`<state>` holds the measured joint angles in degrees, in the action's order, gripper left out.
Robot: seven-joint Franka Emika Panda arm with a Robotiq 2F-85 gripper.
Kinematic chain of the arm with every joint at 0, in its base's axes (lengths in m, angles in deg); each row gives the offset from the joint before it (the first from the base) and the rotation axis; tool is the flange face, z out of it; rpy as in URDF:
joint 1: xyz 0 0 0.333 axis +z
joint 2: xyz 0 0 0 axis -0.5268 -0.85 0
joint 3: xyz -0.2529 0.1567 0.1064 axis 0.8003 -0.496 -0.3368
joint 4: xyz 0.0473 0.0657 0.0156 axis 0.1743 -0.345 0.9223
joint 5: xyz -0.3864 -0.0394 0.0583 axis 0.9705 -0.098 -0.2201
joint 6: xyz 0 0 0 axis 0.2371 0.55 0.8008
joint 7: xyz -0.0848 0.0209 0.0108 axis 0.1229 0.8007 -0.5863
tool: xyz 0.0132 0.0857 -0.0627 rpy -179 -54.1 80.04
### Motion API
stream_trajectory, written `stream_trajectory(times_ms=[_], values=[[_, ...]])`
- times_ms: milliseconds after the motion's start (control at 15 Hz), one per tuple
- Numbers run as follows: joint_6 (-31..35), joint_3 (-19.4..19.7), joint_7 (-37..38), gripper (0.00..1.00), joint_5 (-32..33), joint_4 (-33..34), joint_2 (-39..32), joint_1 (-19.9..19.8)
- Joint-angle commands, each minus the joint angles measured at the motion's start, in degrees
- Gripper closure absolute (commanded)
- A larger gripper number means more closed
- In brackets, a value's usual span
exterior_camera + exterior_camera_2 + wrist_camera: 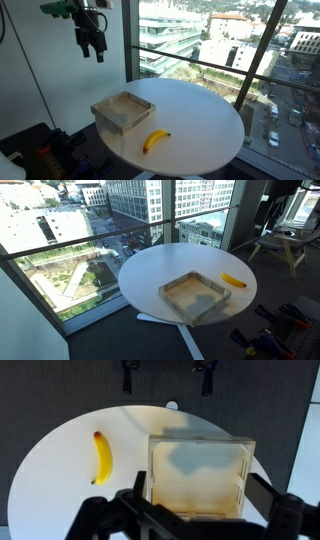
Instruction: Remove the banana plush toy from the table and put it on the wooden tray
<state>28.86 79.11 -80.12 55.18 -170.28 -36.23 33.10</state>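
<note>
The small curved yellow banana plush toy [155,141] lies on the round white counter [205,115] beside the square light-wood tray [112,120] in both exterior views; our tool [93,52] hangs high, open, empty. In the wrist view the toy sits left of us, long axis crossing our closing line.

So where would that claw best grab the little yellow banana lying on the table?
Probably around its middle, coming straight down from above. The banana plush toy lies flat on the table, clear of the wooden tray, so both long sides are free. Its tips taper, so the open gripper should close across the narrow width at mid-length.
</note>
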Motion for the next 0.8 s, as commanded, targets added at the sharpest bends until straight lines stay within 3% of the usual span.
stream_trajectory(times_ms=[0,733], values=[[0.12,-0.29,-0.38,0.00,-0.12,0.54,-0.30,-0.73],[6.24,0.19,-0.99,0.00,0.17,4.91,-6.54,-1.25]])
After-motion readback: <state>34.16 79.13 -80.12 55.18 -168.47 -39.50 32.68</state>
